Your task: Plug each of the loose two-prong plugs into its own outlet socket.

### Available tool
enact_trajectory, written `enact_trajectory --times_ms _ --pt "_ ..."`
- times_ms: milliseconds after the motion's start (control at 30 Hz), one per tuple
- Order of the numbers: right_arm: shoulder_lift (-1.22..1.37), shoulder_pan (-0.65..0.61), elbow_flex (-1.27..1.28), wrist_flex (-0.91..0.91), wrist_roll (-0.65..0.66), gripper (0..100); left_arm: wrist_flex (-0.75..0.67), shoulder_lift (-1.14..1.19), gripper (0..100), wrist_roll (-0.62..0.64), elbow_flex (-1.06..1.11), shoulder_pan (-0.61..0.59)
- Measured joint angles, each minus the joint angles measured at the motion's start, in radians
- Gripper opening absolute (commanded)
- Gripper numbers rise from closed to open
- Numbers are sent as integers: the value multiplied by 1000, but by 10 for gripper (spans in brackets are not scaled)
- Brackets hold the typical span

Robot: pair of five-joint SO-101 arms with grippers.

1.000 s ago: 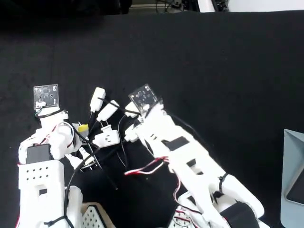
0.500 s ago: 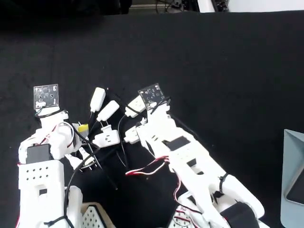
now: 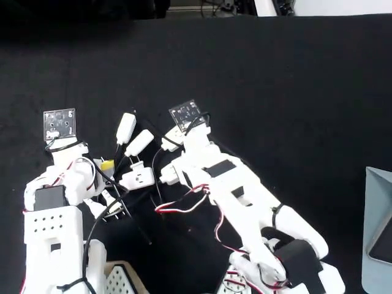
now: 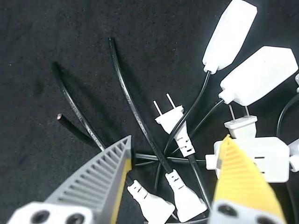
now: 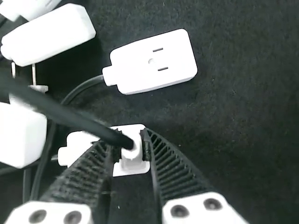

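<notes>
My right gripper (image 5: 128, 144) is shut on a small white plug (image 5: 131, 161) with a black cord, low over the black cloth. Just beyond it lies a white outlet socket (image 5: 152, 60) with its two slots facing up. My left gripper (image 4: 177, 138) is open, one grey and one yellow finger (image 4: 238, 177), above a tangle of cords. A loose two-prong plug (image 4: 169, 114) lies between its fingers, and two more plug ends (image 4: 187, 200) lie nearer the wrist. Two long white sockets (image 4: 231, 35) (image 4: 259, 74) lie farther out. From above, the held plug (image 3: 169, 176) sits beside a white outlet block (image 3: 138, 177).
Another plug (image 4: 240, 123) points its prongs at the nearer long socket. Black cords (image 4: 126, 93) fan across the cloth. A grey tray (image 3: 378, 233) stands at the table's right edge. Open black cloth (image 3: 275, 92) stretches behind and to the right.
The right arm's wrist swung right, then back left and farther out, uncovering the socket beneath it. The plug in its gripper barely shifted. The left arm kept still.
</notes>
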Motion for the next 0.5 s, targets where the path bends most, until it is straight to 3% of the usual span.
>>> enact_trajectory --times_ms 200,500 --pt "0 49 -9 20 37 12 0 0 287 0 0 0" --pt "38 361 -106 25 97 12 0 0 287 0 14 0"
